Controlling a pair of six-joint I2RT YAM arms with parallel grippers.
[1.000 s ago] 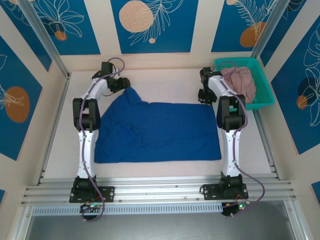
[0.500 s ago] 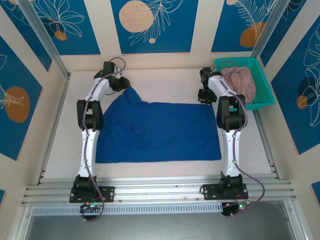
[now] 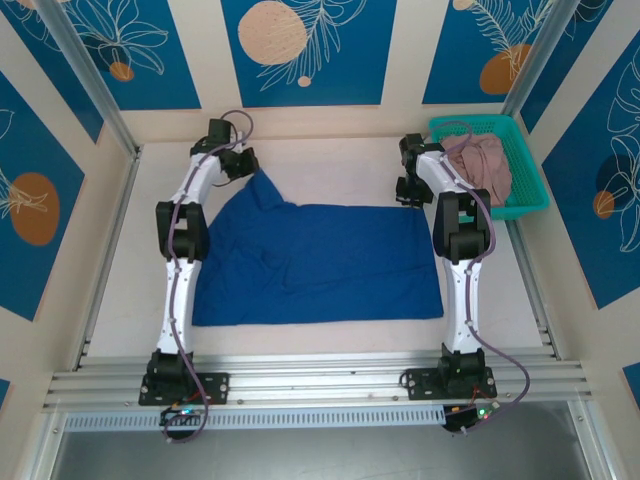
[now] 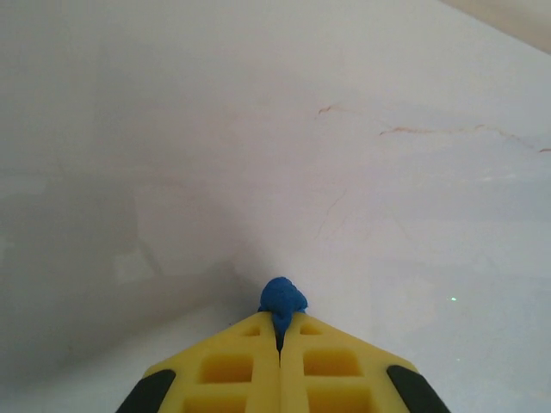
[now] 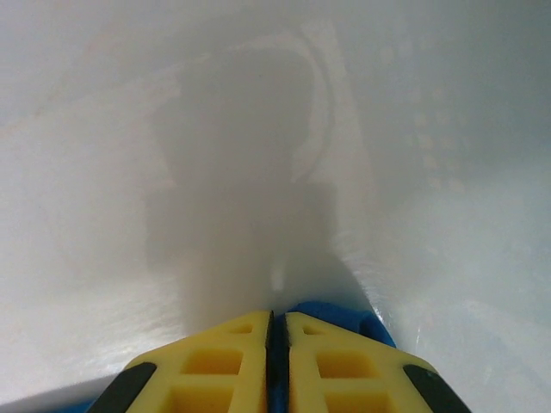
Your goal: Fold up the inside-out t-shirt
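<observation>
The inside-out t-shirt (image 3: 315, 262) is royal blue and lies spread across the middle of the white table, with a peak of cloth pulled up at its far left corner. My left gripper (image 3: 248, 170) is shut on that peak; a small wad of blue cloth (image 4: 282, 298) pokes out between its yellow fingertips (image 4: 250, 348). At the shirt's far right corner my right gripper (image 3: 407, 195) is shut on the hem, and blue cloth (image 5: 340, 317) shows between and beside its yellow fingers (image 5: 314, 353).
A teal basket (image 3: 522, 160) holding a dusty-pink garment (image 3: 482, 165) stands at the back right, just beside the right arm. Metal rails run along both table sides. Bare white tabletop (image 3: 330, 165) lies beyond the shirt.
My left gripper has closed on the shirt's far left corner and shifted slightly toward the back. The right gripper stays where it was, holding the hem.
</observation>
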